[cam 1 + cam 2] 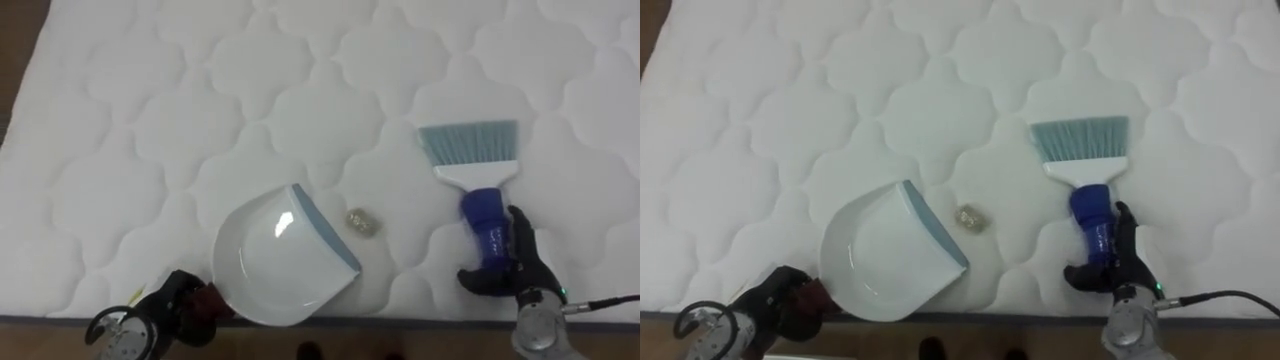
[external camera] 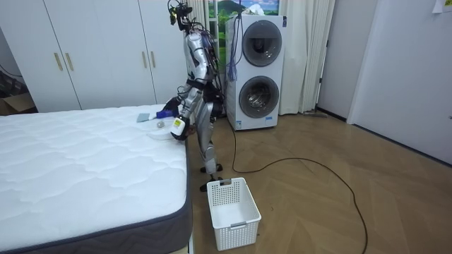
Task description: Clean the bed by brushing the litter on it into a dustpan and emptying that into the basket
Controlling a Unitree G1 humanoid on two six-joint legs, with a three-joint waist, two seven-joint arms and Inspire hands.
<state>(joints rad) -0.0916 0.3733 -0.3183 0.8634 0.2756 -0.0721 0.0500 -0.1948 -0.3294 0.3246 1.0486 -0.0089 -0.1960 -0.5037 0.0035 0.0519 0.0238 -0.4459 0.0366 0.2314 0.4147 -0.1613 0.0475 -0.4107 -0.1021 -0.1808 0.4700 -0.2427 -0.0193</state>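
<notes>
Sweeping step | right hand [image 1: 505, 268] is open around the brush [image 1: 470, 150] lying right of the scrap [image 1: 362, 222] on the mattress [image 1: 150, 120] | left hand [image 1: 183, 302] is gripping the dustpan [image 1: 275, 262], lip just beside scrap | judging: pressing lip flat, stroking low toward it.

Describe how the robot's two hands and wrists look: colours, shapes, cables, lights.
Both hands are black, and each sits on a round, silver-grey metal wrist. The left robot hand has a thin dark cable looping at its wrist. The right robot hand has a small green light by its wrist, and a thin dark cable runs off sideways from there.
</notes>
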